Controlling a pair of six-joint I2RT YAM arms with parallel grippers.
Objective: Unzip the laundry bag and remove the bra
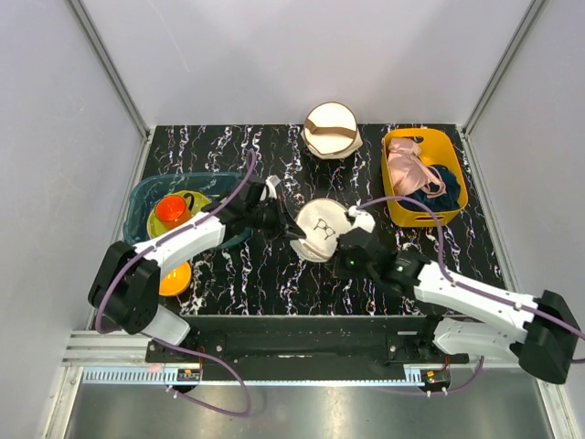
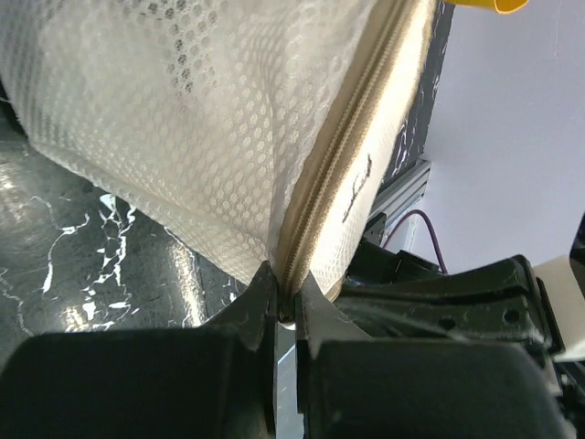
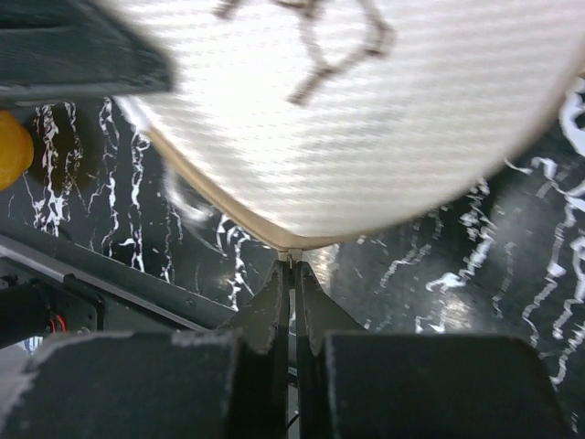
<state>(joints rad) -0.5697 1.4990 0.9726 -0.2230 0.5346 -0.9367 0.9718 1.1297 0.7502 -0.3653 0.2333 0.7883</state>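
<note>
The laundry bag point(image 1: 322, 227), a round white mesh pouch with a small black bra drawing, sits mid-table between both arms. My left gripper point(image 1: 292, 229) reaches its left rim. In the left wrist view the left gripper point(image 2: 286, 306) is shut on the bag's point(image 2: 174, 128) beige zipper seam point(image 2: 352, 155), which runs down into the jaws. My right gripper point(image 1: 341, 243) is at the bag's near right rim. Seen from the right wrist, the right gripper point(image 3: 294, 265) is shut on a small tab at the edge of the bag point(image 3: 366, 119). The bra drawing is visible.
A cream round bag with a brown band point(image 1: 331, 130) stands at the back. A yellow basket point(image 1: 454, 174) at the right holds pink and dark navy garments. A teal tub point(image 1: 146, 197) at the left holds an orange cup point(image 1: 172, 210). An orange object point(image 1: 175, 277) lies near the front left edge.
</note>
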